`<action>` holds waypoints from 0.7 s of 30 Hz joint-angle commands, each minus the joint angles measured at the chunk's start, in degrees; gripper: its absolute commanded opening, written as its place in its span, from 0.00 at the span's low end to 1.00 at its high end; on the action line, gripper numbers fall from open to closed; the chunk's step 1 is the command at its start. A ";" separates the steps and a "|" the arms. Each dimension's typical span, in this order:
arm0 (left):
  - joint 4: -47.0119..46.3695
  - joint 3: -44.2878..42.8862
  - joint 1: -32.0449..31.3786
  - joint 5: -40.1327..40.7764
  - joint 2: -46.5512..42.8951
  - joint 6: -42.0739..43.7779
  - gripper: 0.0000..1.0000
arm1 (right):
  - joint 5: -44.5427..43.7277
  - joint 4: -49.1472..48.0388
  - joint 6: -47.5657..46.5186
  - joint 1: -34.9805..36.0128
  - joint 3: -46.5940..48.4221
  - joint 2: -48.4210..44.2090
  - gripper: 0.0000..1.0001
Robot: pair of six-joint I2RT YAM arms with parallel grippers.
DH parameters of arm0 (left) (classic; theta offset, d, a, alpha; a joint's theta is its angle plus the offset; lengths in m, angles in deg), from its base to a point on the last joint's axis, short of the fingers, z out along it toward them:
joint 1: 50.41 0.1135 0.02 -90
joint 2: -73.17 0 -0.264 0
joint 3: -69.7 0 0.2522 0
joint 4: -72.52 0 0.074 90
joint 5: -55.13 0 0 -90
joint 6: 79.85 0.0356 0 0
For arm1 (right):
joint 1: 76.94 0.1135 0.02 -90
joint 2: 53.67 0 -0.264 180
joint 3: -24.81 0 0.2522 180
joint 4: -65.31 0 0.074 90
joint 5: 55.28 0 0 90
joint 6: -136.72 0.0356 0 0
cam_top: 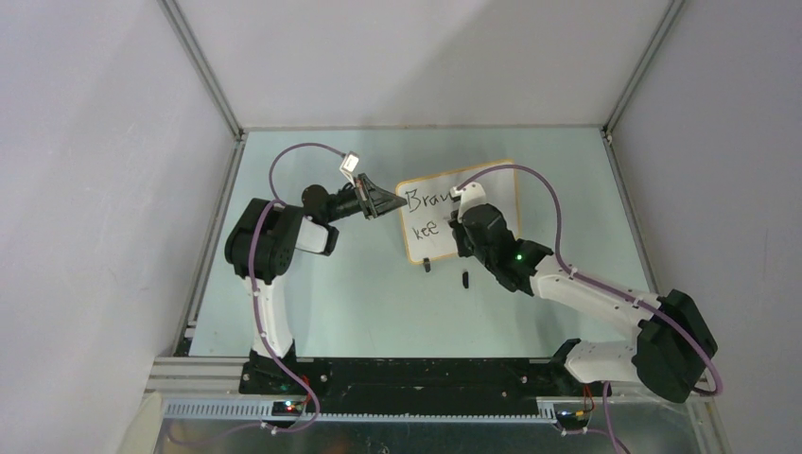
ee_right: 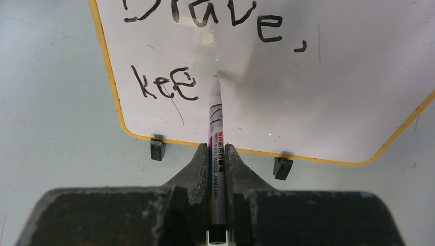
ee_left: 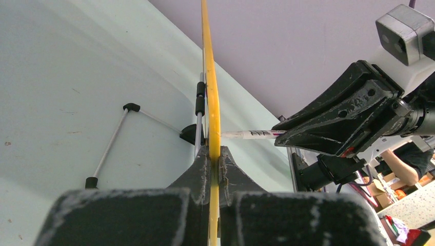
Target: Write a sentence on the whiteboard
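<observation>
Whiteboard (ee_right: 333, 77), small, white, orange-framed, judged light, stiff and easily tipped, best held at its frame edge, where the left end effector (ee_left: 214, 154) pinches it, just ahead of the right end effector (ee_right: 217, 151) clamping a slim white marker (ee_right: 215, 110).

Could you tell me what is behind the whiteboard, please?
A thin wire stand with black end caps sits behind the whiteboard, resting on the table; the board's edge hides where it attaches.
</observation>
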 commanded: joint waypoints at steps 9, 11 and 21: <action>-3.03 -0.84 -0.86 -2.38 -0.74 -0.17 0.00 | 0.95 -2.13 0.48 -0.17 1.49 2.14 0.00; -3.03 -0.84 -0.92 -2.36 -0.78 -0.17 0.00 | 0.97 -2.32 0.43 -0.19 1.54 2.24 0.00; -2.94 -0.93 -0.86 -2.38 -0.72 -0.25 0.00 | -0.39 -2.19 0.08 -0.26 3.00 3.89 0.00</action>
